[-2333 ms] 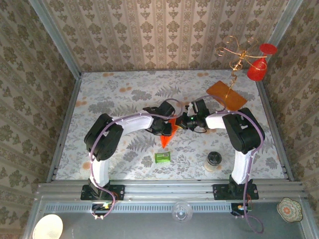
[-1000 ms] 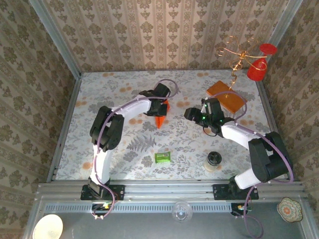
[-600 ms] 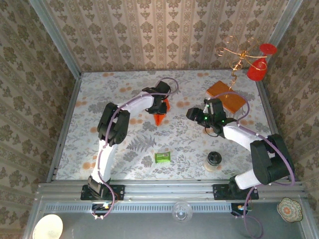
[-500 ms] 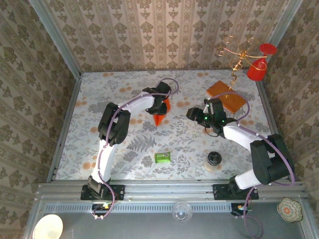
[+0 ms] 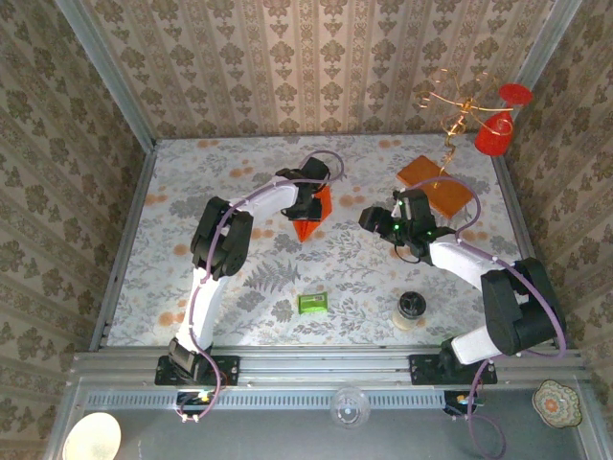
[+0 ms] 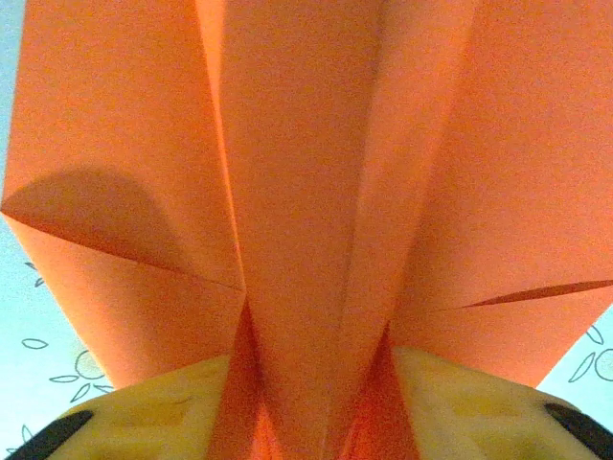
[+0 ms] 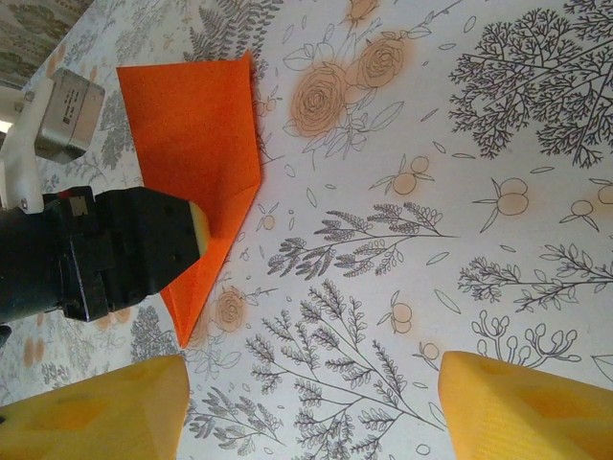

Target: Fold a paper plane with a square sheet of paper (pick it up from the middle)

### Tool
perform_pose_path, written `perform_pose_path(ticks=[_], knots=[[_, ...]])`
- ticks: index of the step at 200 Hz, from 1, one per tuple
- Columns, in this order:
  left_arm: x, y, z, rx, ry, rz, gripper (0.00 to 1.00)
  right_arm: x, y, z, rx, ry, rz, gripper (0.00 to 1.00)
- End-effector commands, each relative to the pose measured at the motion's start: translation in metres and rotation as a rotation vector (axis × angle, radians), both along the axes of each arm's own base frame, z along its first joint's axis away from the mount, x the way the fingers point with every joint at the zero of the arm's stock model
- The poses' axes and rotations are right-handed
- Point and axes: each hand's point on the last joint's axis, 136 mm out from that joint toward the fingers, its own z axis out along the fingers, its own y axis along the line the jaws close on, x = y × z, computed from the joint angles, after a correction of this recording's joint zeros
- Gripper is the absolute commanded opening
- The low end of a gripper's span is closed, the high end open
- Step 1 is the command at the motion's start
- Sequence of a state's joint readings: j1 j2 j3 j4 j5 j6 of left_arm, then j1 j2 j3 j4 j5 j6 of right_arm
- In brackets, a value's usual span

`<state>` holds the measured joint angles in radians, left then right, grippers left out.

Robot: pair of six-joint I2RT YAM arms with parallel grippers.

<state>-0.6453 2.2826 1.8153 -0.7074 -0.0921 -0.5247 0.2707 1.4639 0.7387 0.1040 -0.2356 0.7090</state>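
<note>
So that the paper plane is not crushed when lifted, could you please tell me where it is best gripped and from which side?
Probably the centre fold of the paper plane, near its wide rear, coming straight down with a finger on each side. The wings lie flat on the table, leaving no edge to get under, while the fold stands up as a ridge.

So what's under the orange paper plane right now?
The paper plane lies on the flowered tablecloth, which shows along its edges. The patch directly beneath is covered by the paper.

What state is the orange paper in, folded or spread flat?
Folded: the thin bright orange paper shows creases and overlapping flaps, tapering to a point.
</note>
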Motion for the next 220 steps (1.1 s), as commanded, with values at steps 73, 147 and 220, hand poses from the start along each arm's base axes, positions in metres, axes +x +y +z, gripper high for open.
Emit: perform_pose_path(ticks=[73,147,220], knots=[[0.001,0.003,0.017,-0.041,0.010,0.057,0.52,-0.004,-0.009,0.003,-0.022,-0.002,-0.011,0.72],[-0.011,0.042,0.165,-0.152,-0.332,0.095,0.70,-0.003,-0.061,0.077,-0.232,-0.167,-0.109,0.74],[-0.050,0.210,0.170,0.126,-0.595,0.357,1.00,-0.039,-0.179,0.101,-0.569,-0.272,-0.537,1.00]])
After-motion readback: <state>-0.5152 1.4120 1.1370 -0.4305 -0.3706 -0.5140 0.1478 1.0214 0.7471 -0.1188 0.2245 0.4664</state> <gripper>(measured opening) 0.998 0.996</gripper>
